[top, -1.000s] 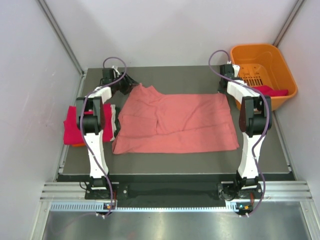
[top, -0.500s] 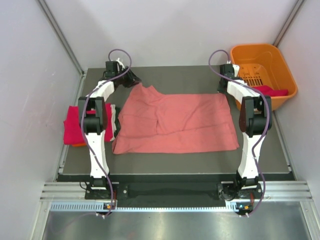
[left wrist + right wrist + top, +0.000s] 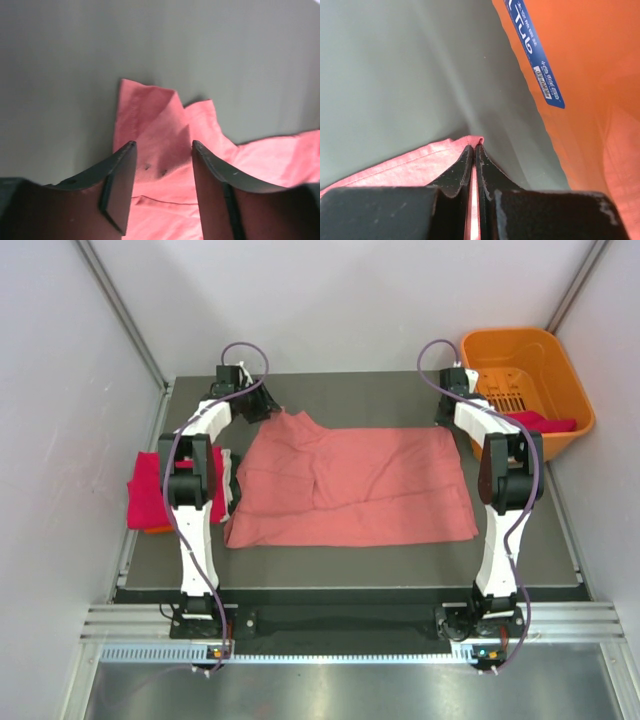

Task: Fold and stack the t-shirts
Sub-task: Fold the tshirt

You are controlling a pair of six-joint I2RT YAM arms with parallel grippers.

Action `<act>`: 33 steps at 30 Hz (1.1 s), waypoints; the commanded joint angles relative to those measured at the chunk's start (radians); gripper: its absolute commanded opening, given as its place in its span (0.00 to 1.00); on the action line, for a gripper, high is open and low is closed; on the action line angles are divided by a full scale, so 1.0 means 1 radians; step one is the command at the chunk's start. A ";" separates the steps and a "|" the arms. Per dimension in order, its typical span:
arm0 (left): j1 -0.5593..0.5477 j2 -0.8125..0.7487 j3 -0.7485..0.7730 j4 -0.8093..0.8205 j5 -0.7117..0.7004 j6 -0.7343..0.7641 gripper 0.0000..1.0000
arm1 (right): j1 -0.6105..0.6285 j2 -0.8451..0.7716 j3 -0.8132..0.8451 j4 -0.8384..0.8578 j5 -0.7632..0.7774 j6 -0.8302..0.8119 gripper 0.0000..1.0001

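Note:
A large salmon-pink t-shirt (image 3: 350, 485) lies spread on the dark table. My left gripper (image 3: 264, 407) is open just behind its far-left corner. In the left wrist view the fingers (image 3: 120, 175) straddle that corner of the shirt (image 3: 155, 130) without gripping it, and the left gripper (image 3: 163, 145) is empty. My right gripper (image 3: 446, 421) is shut on the shirt's far-right corner. In the right wrist view the right gripper (image 3: 475, 147) pinches the hem (image 3: 420, 162). A magenta-red shirt (image 3: 146, 490) lies folded at the table's left edge.
An orange plastic basket (image 3: 540, 350) stands at the back right with red cloth (image 3: 545, 423) in it; its wall (image 3: 580, 60) is close to the right gripper. White cloth (image 3: 229, 478) and orange cloth (image 3: 155, 530) lie by the magenta shirt. Grey walls enclose the table.
My left wrist has swung toward the far edge and a little right, the gripper now pointing down at the shirt's far-left corner. The shirt and right arm have not moved.

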State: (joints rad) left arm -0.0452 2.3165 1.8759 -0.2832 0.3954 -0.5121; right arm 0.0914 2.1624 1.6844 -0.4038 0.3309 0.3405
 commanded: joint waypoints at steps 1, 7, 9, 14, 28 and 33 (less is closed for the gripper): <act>-0.010 -0.019 0.022 -0.008 -0.069 0.055 0.54 | 0.005 -0.055 0.044 -0.004 -0.016 -0.012 0.00; -0.008 -0.026 0.026 -0.007 -0.083 0.070 0.57 | 0.005 -0.049 0.046 -0.004 -0.026 -0.012 0.00; -0.008 -0.016 0.040 -0.023 -0.078 0.069 0.57 | 0.005 -0.049 0.046 -0.006 -0.026 -0.014 0.00; -0.008 -0.025 0.017 -0.008 -0.113 0.083 0.62 | 0.004 -0.050 0.047 -0.007 -0.030 -0.015 0.00; -0.022 0.046 0.078 -0.060 0.017 0.086 0.44 | 0.005 -0.044 0.052 -0.007 -0.047 -0.014 0.00; -0.024 0.047 0.084 -0.060 0.072 0.084 0.29 | 0.005 -0.045 0.052 -0.010 -0.056 -0.014 0.00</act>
State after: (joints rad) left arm -0.0631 2.3615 1.9190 -0.3355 0.4091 -0.4419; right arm 0.0914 2.1624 1.6909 -0.4084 0.2943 0.3332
